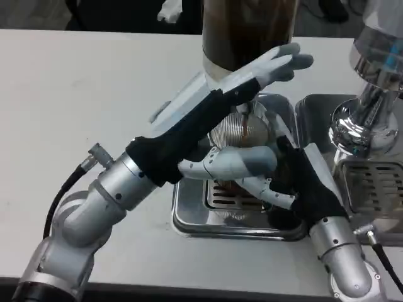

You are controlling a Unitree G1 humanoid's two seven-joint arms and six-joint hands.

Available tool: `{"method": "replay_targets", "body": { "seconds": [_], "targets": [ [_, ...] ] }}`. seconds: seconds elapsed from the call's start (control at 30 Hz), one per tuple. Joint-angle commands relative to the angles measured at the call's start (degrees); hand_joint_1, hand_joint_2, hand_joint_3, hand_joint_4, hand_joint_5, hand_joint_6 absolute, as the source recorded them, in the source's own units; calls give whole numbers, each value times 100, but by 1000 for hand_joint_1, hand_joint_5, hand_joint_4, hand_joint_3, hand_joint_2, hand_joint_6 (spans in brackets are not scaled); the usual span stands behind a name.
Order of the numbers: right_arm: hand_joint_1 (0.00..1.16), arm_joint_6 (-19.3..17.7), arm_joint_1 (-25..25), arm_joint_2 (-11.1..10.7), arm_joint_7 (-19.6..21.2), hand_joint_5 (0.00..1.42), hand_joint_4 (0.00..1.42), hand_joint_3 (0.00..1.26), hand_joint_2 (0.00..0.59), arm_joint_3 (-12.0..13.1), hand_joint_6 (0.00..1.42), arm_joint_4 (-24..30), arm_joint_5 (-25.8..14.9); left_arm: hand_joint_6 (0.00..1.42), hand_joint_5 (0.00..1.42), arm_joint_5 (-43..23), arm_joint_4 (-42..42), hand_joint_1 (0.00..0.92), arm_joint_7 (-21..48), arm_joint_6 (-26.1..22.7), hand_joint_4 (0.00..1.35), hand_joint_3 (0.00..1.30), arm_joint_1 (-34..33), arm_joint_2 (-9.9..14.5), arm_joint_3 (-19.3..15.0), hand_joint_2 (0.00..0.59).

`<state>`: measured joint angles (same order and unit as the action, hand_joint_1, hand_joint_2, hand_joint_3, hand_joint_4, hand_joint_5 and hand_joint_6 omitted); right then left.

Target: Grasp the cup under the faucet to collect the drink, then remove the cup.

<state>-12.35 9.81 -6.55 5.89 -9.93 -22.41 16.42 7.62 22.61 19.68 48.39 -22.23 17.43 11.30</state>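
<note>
A clear cup [244, 133] stands under the faucet on the drip tray [189, 217], and a thin brown stream runs into it. My left hand [252, 78] reaches up over the cup with its fingers [283, 65] stretched flat against the dispenser's tap, while its thumb [242, 160] lies across the front of the cup. My right hand [302, 182] is at the cup's right side. Its white fingers [274, 195] curl around the cup's lower part, which the left thumb partly hides.
The dark drink tank [245, 28] rises behind the cup. A chrome machine [368, 116] and a second grated tray [378, 185] stand at the right, close to my right forearm. White table lies to the left.
</note>
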Motion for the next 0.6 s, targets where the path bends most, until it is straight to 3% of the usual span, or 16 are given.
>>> {"method": "replay_targets", "body": {
  "seconds": [0.03,0.27,0.6],
  "targets": [
    [646,-155,-36,79,-103,0,0,0,215,-41,0,41,-81,56,150,157,-47,0,60,-50,0,134,113,14,109,88],
    [649,-225,-124,80,-210,0,0,0,216,-70,0,114,-92,56,152,168,-85,0,26,-72,0,134,148,34,103,88],
    [659,-273,39,306,-170,0,0,0,210,6,0,-242,-214,56,152,183,-115,0,17,-99,0,138,160,56,98,92]
  ]
}}
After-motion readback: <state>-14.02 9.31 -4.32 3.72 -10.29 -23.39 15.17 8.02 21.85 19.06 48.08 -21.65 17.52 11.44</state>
